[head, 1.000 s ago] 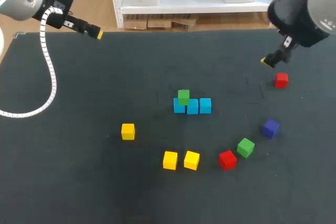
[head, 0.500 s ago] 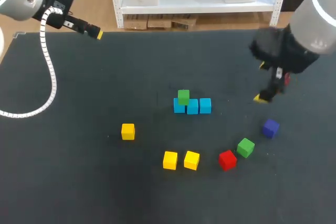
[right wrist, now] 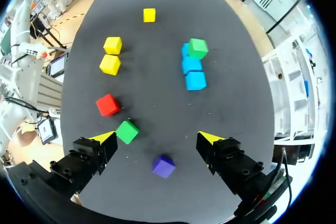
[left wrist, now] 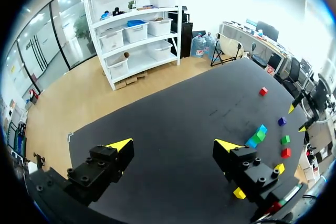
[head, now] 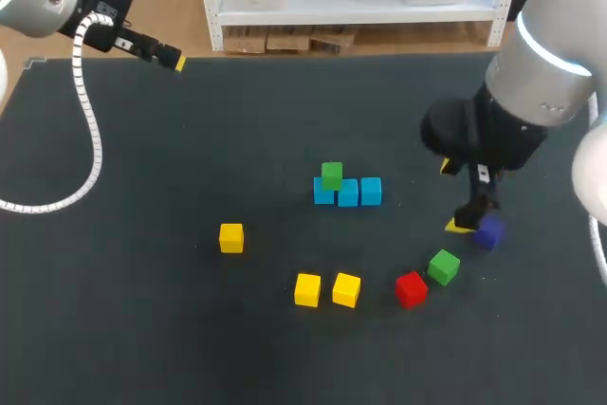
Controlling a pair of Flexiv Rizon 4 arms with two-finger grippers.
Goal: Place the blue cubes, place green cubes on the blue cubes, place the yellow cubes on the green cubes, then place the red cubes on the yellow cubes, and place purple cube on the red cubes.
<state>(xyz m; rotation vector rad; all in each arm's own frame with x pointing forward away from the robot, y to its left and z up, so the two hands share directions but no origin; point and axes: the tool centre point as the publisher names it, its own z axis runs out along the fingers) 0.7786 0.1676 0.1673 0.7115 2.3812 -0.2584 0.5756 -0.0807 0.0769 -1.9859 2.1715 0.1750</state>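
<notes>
While your right end effector [right wrist: 157, 137] hangs over the purple cube [right wrist: 164, 166], its fingers are spread wide; the cube shows between them, touching neither. You have three blue cubes [head: 347, 192] in a row at the middle of the desk [head: 190, 139], with one green cube [head: 331, 174] on the row's left end. A second green cube [head: 443, 266] and a red cube [head: 410, 288] lie near the purple one. Two yellow cubes [head: 307, 288] sit side by side, and a third yellow cube [head: 230, 237] lies apart. Your left end effector [left wrist: 173, 144] hovers at the far left corner, fingers spread.
</notes>
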